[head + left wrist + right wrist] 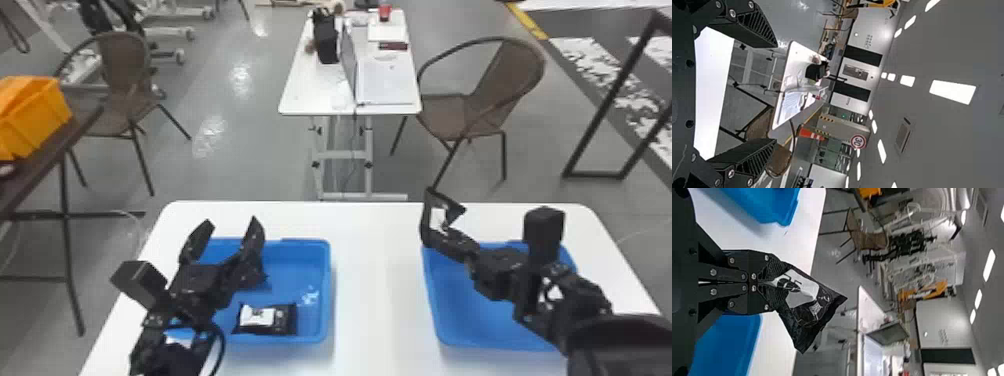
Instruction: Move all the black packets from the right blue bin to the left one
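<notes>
Black packet (809, 305) is pinched high in the right gripper (766, 283), likely to clear bin walls (326, 295), the left gripper (231, 222) open.

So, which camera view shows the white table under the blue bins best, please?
The head view: the white table shows both far corners and carries the blue bins. The left wrist view gives a strip, the right wrist view a stretch between the bins.
</notes>
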`<state>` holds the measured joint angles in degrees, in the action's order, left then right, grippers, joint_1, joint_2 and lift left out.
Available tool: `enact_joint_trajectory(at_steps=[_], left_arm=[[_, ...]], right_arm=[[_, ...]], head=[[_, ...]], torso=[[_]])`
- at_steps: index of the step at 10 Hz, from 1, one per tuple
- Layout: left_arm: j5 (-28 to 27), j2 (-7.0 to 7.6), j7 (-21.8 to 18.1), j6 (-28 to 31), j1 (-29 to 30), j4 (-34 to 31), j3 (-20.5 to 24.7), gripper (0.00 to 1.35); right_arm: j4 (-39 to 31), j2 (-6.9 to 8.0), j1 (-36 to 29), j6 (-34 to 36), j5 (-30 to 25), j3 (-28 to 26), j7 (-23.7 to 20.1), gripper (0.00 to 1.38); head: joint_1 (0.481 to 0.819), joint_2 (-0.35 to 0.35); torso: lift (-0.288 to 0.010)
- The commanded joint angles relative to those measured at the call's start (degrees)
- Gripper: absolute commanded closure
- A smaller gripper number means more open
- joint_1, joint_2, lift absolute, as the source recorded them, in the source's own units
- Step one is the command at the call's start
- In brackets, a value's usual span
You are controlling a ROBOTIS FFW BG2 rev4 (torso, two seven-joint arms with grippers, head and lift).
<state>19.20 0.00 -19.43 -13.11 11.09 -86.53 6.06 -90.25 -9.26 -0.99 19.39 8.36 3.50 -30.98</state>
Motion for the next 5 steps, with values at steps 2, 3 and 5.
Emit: enact_joint_trajectory(at_steps=[2,3,5], left_arm=[[7.08,-0.15,-0.35,3.0,-2.04,-0.57,-4.92,0.18],[9.19,0.7,-0.26,3.0,-3.09,-0.75,-6.59,0.18],[9.98,0.26,-0.35,5.64,-4.06,-2.42,-6.33,0.18]], right_arm=[[3.33,-1.56,9.17,-1.37,0.07,12.41,-2.85,1.23],[5.08,-2.87,12.24,-2.51,1.66,17.16,-2.85,1.23],[7.81,-5.07,16.9,-5.24,4.12,25.68,-2.94,1.23]], head=[[0.695,0.129],[0.695,0.149],[0.695,0.178]], torso=[[0.0],[0.0],[0.0]])
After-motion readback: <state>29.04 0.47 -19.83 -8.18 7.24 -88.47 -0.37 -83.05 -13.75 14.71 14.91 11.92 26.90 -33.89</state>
